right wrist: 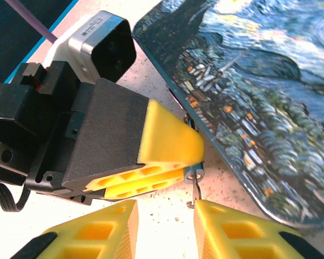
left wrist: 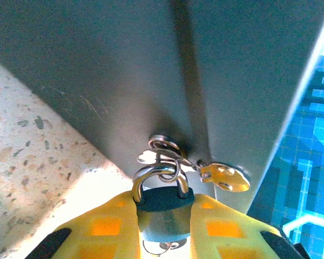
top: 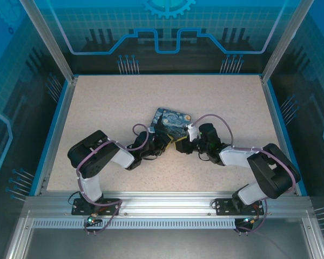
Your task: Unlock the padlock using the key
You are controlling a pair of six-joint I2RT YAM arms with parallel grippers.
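**Lock clamped, key side free**

The left claw (left wrist: pixel 163 202) is closed narrowly on the padlock (left wrist: pixel 162 217). Its yellow pads press the dark body from both sides, and the steel shackle (left wrist: pixel 155 176) points away from the wrist. The right claw (right wrist: pixel 166 208) faces it from just beside. Its jaws are parted and there is nothing between them.

From the right wrist, a thin dark sliver hangs off the exposed end of the lock. I take it for the key (right wrist: pixel 195 190), though it is too small to say whether it sits in the keyway. From the left wrist, the shackle hooks through the tin's clasp, whose brass-coloured plate is fixed to the tin's side.

Beyond the claws is the painted tin (right wrist: pixel 270 108). The lock is held close against its grey side, low over the speckled table (left wrist: pixel 27 162).

The lock looks small, rigid and light. Its smooth metal is likely to slip or swivel under a twist, so the flat faces of the body are the place to clamp. The key looks thin enough to bend or pop free. It should be pinched across the flat of its bow, close to the lock, and turned in line with the keyway.
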